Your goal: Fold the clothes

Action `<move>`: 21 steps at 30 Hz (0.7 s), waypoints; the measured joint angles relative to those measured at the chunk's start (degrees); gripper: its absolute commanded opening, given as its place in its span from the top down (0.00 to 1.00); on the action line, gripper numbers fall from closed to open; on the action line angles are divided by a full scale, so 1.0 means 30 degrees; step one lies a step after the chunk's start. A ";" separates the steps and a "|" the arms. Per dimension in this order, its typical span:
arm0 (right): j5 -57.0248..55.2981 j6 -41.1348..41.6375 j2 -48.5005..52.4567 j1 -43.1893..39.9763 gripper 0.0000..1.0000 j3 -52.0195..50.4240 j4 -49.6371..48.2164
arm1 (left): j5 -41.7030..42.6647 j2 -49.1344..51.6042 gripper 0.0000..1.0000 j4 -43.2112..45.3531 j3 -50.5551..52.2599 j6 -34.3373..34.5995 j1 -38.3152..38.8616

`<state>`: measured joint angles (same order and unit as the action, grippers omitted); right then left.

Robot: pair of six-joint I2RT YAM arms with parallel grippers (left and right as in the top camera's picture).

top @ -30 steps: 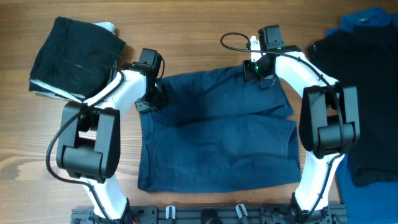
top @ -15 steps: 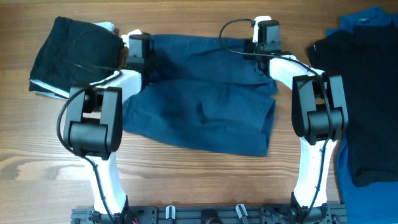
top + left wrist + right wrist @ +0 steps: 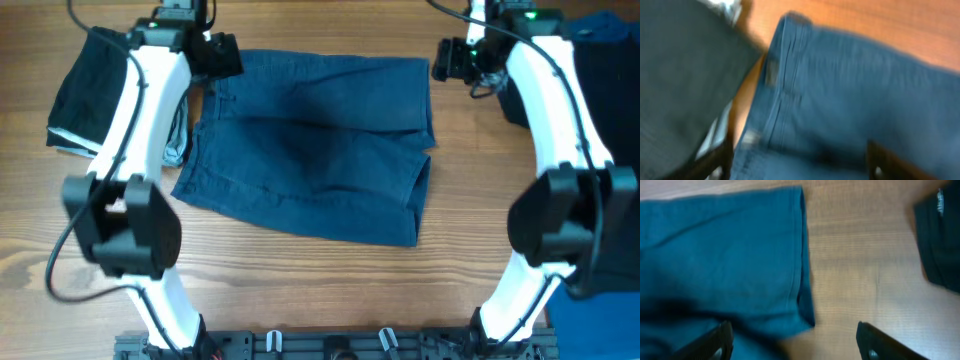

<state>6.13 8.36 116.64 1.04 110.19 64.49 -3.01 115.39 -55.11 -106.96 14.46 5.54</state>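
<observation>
Wood-grain counter (image 3: 330, 290) is filling the overhead frame and carrying everything else. Across its upper middle the dark navy garment (image 3: 310, 140) is lying spread flat as a rough rectangle. Its top edge is running close to the upper border of the frame, and its lower edge is slanting down toward the right. Along its right side, one layer is showing over another.

At the right edge of the frame a black garment (image 3: 625, 110) is lying partly behind the right arm. A bright blue garment (image 3: 612, 28) is peeking out above it in the upper right corner. In the upper left, a second black garment (image 3: 85, 90) is lying just beside the navy one. A narrow pale blue piece (image 3: 178, 140) is showing between the two, next to the left arm.

The left hand (image 3: 220, 57) is hanging at the navy garment's upper left corner. In the blurred left wrist view its fingers (image 3: 715, 160) are standing wide apart above the stitched band, with nothing gripped between them. The right hand (image 3: 450, 62) is hanging just off the upper right corner. Its fingers (image 3: 715, 339) are likewise spread wide, one over the navy cloth and the other over bare wood, holding nothing. Neither hand is touching the fabric.
</observation>
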 measured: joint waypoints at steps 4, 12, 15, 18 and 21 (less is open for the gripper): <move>0.1690 0.0772 -0.1282 0.0015 0.43 0.0160 0.5508 | 0.1617 -0.2339 0.00 -0.5428 -0.0248 -0.0087 -0.0721; 0.3796 0.2535 -0.6768 0.2397 0.43 -1.0659 0.2273 | 0.2696 -0.2433 0.02 -0.9209 0.0102 -0.0080 -0.1581; 0.5428 0.3198 -0.8524 0.2353 0.43 -1.5664 -0.1494 | 0.2637 -0.2441 0.03 -0.9071 0.1078 0.0073 -0.1588; 0.5625 0.3483 -0.8524 0.2353 0.43 -1.7981 -0.2674 | 0.2382 -0.2769 0.02 -0.7708 0.3191 0.0612 -0.1676; 0.4940 0.3891 -0.8531 0.2353 0.51 -1.8338 -0.3723 | 0.1945 -0.4554 0.01 -0.4779 0.6776 0.1326 -0.2259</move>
<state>20.95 20.03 91.05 8.10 55.18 53.32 2.83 101.73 -69.45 -86.63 18.44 -1.23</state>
